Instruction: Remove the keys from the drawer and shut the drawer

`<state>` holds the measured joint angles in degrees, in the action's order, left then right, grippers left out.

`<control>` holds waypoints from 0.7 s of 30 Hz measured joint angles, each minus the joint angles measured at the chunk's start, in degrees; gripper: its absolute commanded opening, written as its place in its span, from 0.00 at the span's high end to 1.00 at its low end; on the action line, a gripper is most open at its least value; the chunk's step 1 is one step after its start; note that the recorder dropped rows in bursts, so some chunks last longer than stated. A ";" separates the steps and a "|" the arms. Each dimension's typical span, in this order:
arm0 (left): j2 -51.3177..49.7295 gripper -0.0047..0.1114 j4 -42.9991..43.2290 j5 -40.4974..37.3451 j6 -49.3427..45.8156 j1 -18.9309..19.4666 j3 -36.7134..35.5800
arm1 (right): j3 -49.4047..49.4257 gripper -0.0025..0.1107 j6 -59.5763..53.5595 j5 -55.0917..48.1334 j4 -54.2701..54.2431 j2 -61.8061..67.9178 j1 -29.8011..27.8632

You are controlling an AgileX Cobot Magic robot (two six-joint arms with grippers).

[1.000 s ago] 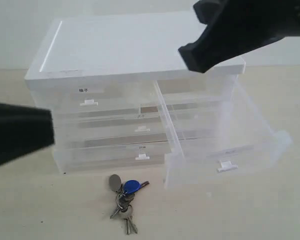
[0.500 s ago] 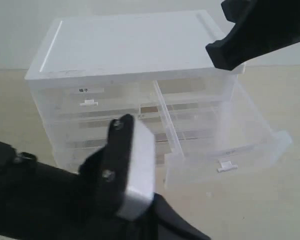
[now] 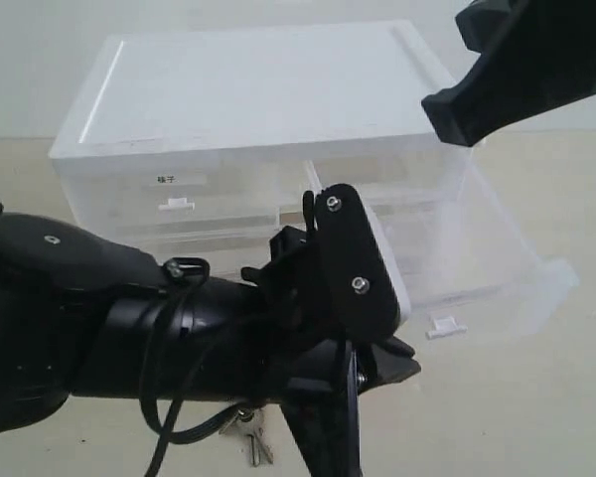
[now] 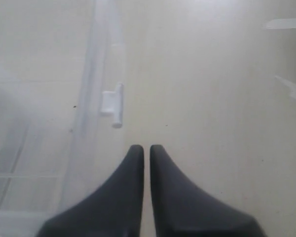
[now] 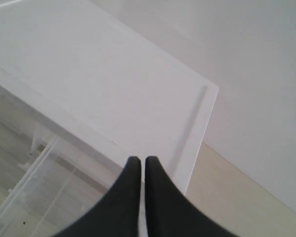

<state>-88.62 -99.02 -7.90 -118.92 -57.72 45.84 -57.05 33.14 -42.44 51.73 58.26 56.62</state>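
The drawer (image 3: 502, 260), a translucent half-width one, stands pulled out at the right of the white cabinet (image 3: 258, 89), its white tab handle (image 3: 442, 325) facing front. The keys lie on the table in front of the cabinet. Only silver key tips (image 3: 248, 435) peek out under my left arm (image 3: 129, 328); the rest is hidden. My left gripper (image 4: 144, 148) is shut and empty, hovering over the table just outside the drawer's front, close to the tab handle (image 4: 112, 103). My right gripper (image 5: 140, 160) is shut and empty above the cabinet's top right corner (image 3: 467, 119).
The cabinet also has a labelled half-width drawer (image 3: 174, 194) at its upper left, with wider drawers below that my left arm mostly covers. Strips of white tape (image 4: 285, 23) lie on the beige table beyond the drawer.
My left arm has swung in from the left across the cabinet's front, hiding most of the keys. My right gripper has drifted right.
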 measured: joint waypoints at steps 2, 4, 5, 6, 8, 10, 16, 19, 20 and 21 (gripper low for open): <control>0.00 0.92 0.00 2.37 0.75 0.00 0.24 | 0.00 0.98 0.00 -0.11 0.00 0.00 0.00; 0.00 0.92 -0.12 3.49 1.27 0.00 0.36 | 0.00 0.98 -0.09 -0.11 0.00 0.00 0.00; 0.30 0.92 -0.21 4.18 1.50 0.00 0.36 | 0.00 0.98 -0.09 -0.11 0.00 0.00 0.00; 0.60 0.92 -0.21 4.42 1.50 0.00 0.36 | 0.00 0.98 -0.09 -0.11 0.00 0.00 0.00; 2.00 0.92 -0.21 5.22 1.50 0.00 0.83 | 0.00 0.98 -0.09 -0.11 0.00 0.00 0.00; 3.52 0.92 -0.21 7.90 1.66 0.00 1.51 | 0.00 0.98 -0.09 -0.11 0.00 0.00 0.00; 4.53 0.92 -0.21 11.78 1.85 0.00 2.38 | 0.00 0.98 -0.09 -0.11 0.00 0.00 0.00; 4.53 0.92 -0.21 14.48 1.85 0.00 3.91 | 0.00 0.98 -0.09 -0.11 0.00 0.00 0.00; 4.53 0.92 -0.21 14.85 1.85 0.00 4.52 | 0.00 0.98 -0.09 -0.11 0.00 0.00 0.00; 4.53 0.92 -0.21 15.00 1.85 0.00 4.96 | 0.00 0.98 -0.09 -0.11 0.00 0.00 0.00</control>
<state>-84.09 -99.23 7.10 -117.07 -57.72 50.81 -57.05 33.05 -42.55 51.73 58.26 56.62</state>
